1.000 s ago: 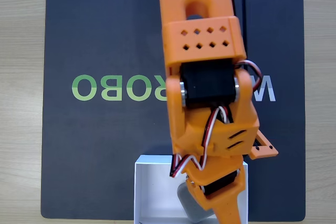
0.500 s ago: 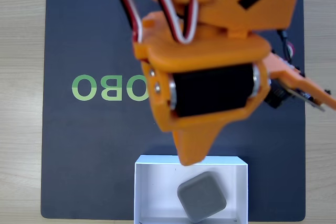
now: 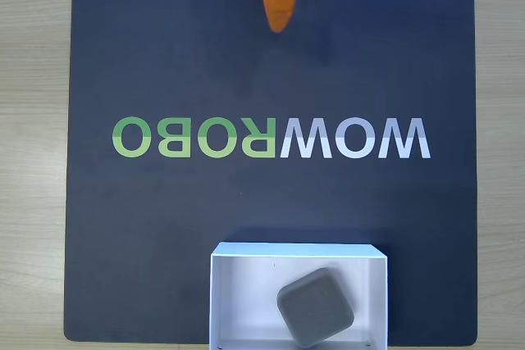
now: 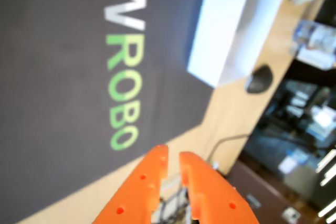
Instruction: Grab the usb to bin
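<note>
The usb, a small grey rounded square block, lies flat inside the bin, a white open-top box at the mat's bottom edge in the fixed view. It rests right of the box's middle, turned a little askew. One orange fingertip of my gripper pokes in from the top edge of that view, far from the box. In the blurred wrist view my gripper has its two orange fingers nearly together with nothing between them, high above the mat. The bin sits at the upper right there.
A dark mat with WOWROBO lettering covers most of the light wooden table. In the wrist view a dark rounded object with a cable lies on the wood past the box, with blurred clutter beyond the table edge.
The arm has drawn back from over the box to the top edge of the fixed view. The grey block, let go, stays in the box.
</note>
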Controlling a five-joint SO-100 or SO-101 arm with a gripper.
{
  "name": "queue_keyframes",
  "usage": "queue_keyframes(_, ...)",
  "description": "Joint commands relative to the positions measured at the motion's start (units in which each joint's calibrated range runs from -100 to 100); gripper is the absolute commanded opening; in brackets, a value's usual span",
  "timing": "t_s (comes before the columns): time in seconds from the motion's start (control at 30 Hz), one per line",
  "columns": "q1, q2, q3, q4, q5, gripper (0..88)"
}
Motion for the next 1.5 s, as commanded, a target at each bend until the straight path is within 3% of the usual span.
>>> queue_keyframes(0.0, 0.33, -18.45, 16.19, -1.86, -1.28, 2.1)
queue_keyframes(0.3, 0.33, -40.24, 33.17, 11.15, -3.17, 1.8)
queue_keyframes(0.53, 0.58, -40.41, 40.76, 10.45, -3.54, 1.3)
queue_keyframes(0.67, 1.26, -40.41, 40.67, 10.36, -5.38, 1.3)
queue_keyframes(0.87, 4.54, -40.50, 40.85, 10.36, -5.48, 1.3)
queue_keyframes(1.47, 3.78, -40.66, 40.94, 10.45, -5.27, 1.3)
